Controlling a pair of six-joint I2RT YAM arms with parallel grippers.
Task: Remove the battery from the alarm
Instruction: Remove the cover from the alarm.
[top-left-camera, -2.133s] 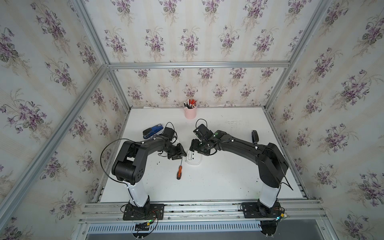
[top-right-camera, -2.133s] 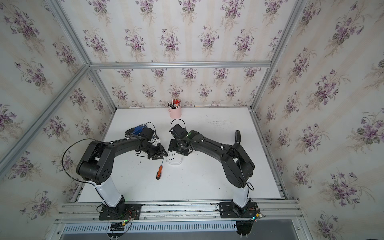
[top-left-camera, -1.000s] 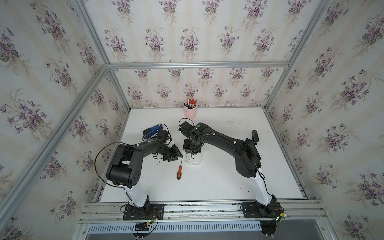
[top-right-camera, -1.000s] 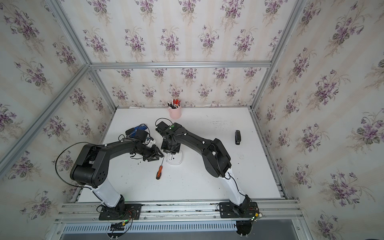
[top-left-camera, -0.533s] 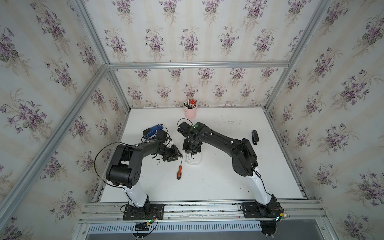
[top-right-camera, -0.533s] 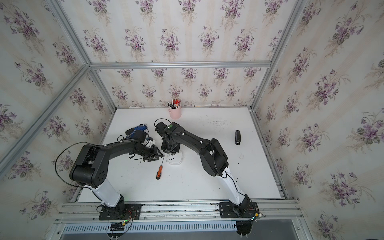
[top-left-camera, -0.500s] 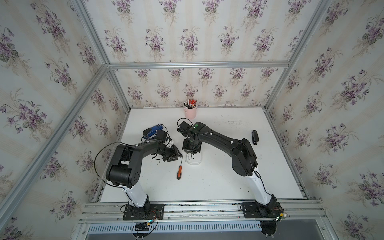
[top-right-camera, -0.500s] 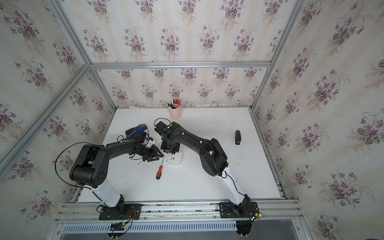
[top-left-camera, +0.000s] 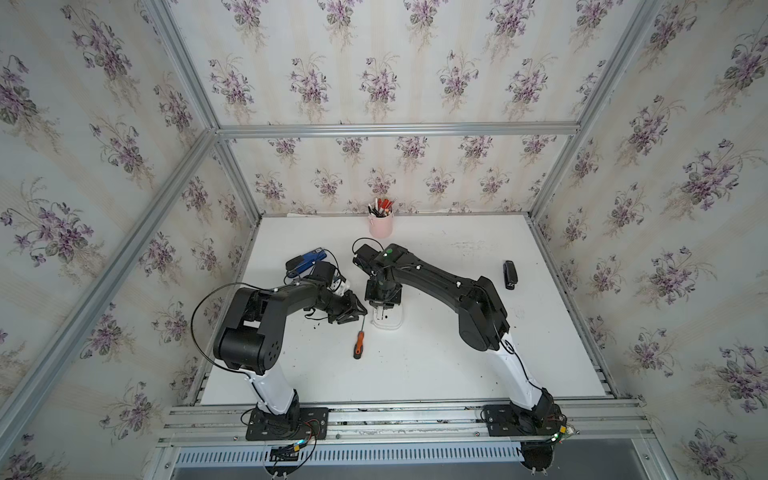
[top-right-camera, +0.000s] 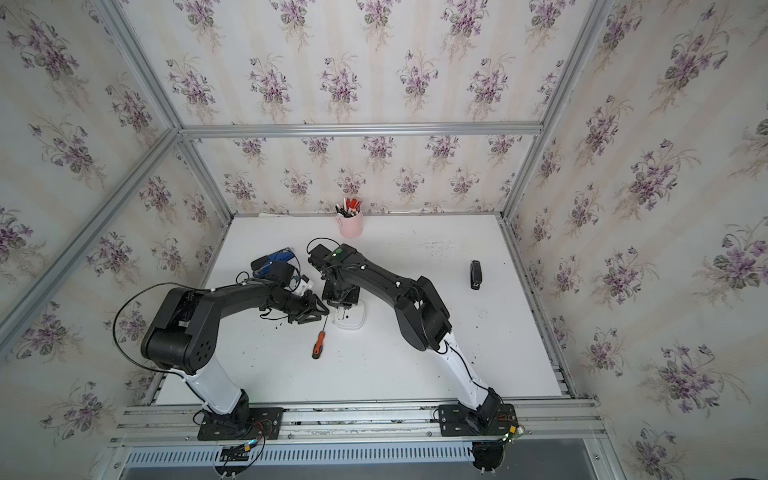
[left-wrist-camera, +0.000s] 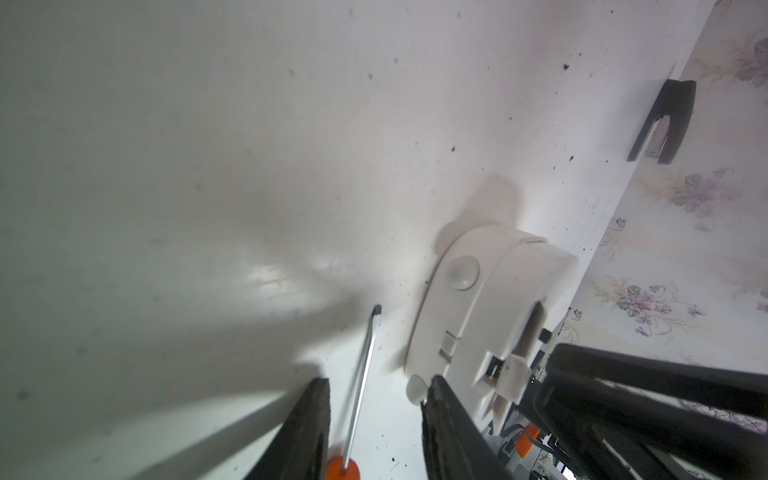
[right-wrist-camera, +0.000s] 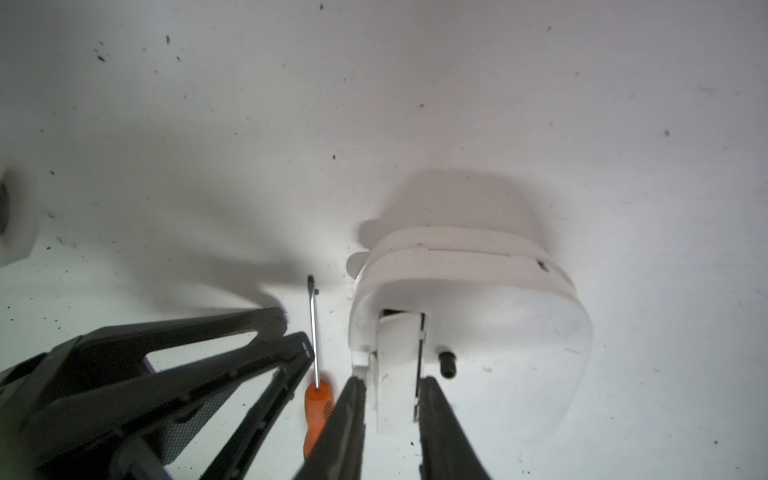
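White plastic is your target: the alarm (right-wrist-camera: 498, 332) lies dial-down on the desk (top-left-camera: 436, 365), directly under your right fingers (right-wrist-camera: 353, 419), with its plain back turned up. A cover flap (right-wrist-camera: 397, 374) stands raised from that back. It sits between the right fingers, which are set narrow and not yet closed on its two long edges. Behind the flap a dark slot shows, but the battery is hidden in every view, so I cannot tell you how it sits. A dark knob (right-wrist-camera: 446, 363) pokes out of the back just outside one right finger.

I judge you are at the cover-opening step, with the battery not yet out. The next move calls for drawing the flap clear of the compartment without dragging the light alarm along. After that, let it go and reach into the slot with a narrow pinch on the battery's body.

Your left fingers (left-wrist-camera: 307, 428) stand apart and hold nothing. They hover low just beside the alarm's edge, well placed to pin the casing while the right side pulls. The screwdriver (top-left-camera: 357, 347) lies on the desk just beside the left fingertips, its tip near the alarm, and nothing grips it. Well apart from both sets of fingers are a black stapler (top-left-camera: 509, 274) and a pink pen cup (top-left-camera: 380, 226).
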